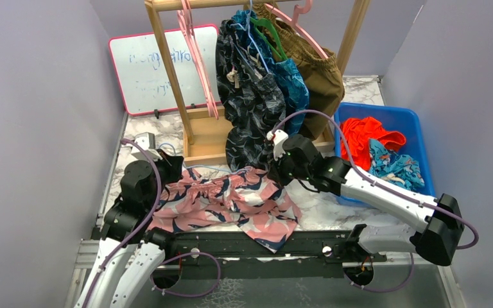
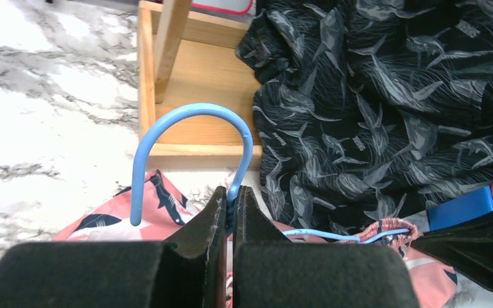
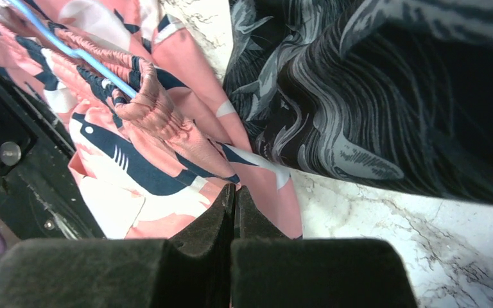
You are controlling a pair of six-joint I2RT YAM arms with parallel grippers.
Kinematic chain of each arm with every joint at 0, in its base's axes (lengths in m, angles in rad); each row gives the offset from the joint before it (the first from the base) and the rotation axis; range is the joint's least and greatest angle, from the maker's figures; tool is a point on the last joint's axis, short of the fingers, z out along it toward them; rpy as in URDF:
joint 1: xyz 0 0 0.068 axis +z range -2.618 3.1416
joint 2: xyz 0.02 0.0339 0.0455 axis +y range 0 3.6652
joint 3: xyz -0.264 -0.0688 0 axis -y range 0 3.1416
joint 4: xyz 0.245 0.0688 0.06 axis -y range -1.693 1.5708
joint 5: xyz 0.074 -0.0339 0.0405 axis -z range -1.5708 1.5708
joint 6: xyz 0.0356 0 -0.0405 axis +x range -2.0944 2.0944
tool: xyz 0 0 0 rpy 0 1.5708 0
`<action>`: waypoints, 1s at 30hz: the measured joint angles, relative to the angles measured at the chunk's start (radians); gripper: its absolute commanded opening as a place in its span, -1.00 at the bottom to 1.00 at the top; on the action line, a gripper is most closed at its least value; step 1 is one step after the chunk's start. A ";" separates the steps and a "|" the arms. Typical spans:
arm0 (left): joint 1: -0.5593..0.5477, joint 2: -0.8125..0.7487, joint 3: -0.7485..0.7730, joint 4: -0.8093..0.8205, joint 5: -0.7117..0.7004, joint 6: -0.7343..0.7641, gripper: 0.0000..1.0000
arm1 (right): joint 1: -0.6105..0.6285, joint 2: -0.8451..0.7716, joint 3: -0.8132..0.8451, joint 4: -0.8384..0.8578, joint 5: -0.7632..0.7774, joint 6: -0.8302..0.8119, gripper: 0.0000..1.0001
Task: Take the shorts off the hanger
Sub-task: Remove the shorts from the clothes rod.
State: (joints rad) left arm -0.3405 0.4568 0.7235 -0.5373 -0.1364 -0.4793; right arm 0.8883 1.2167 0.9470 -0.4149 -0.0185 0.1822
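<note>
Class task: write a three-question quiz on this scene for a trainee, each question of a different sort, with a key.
1. True or false: the left gripper is shut on the blue hanger.
2. What lies in the blue bin? A. orange shorts; B. a whiteboard; C. pink hangers.
3. Fill in: the pink shorts lie on the ___.

Key: 1 true; 2 A; 3 table.
</note>
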 measured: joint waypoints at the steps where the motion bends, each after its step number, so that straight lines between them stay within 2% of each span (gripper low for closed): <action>1: 0.000 -0.006 0.000 -0.008 -0.014 -0.003 -1.00 | 0.000 0.006 0.000 -0.001 0.007 0.002 -0.98; 8: 0.000 -0.059 0.002 -0.032 -0.086 -0.046 -1.00 | 0.000 0.029 0.000 -0.006 0.026 0.002 -0.98; 14: 0.000 -0.044 -0.002 0.007 -0.033 -0.064 -1.00 | 0.000 0.029 0.000 -0.002 0.018 0.001 -0.97; 16: 0.000 -0.039 -0.013 0.041 0.001 -0.067 -1.00 | 0.000 0.026 0.000 0.004 0.003 0.000 -0.91; 19: 0.000 -0.013 -0.032 0.087 0.067 -0.074 -1.00 | 0.000 0.003 -0.001 0.010 -0.040 -0.007 -0.66; 21: 0.000 0.016 -0.043 0.107 0.108 -0.074 -1.00 | 0.000 -0.043 -0.013 0.032 -0.069 -0.016 -0.29; 22: 0.000 0.028 -0.049 0.116 0.116 -0.073 -1.00 | -0.002 -0.073 -0.024 0.034 -0.080 -0.027 -0.20; 24: 0.006 0.045 -0.060 0.136 0.152 -0.078 -1.00 | -0.007 -0.134 -0.048 0.049 -0.106 -0.033 -0.11; 27: 0.005 0.060 -0.069 0.155 0.207 -0.078 -1.00 | -0.006 -0.195 -0.058 0.055 -0.131 -0.050 0.15; 30: 0.005 0.078 -0.069 0.177 0.246 -0.078 -1.00 | -0.007 -0.235 -0.062 0.056 -0.134 -0.062 0.25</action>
State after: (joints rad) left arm -0.3359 0.5350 0.6540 -0.3603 0.1101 -0.5571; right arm 0.8814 0.9813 0.8848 -0.3592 -0.1520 0.1200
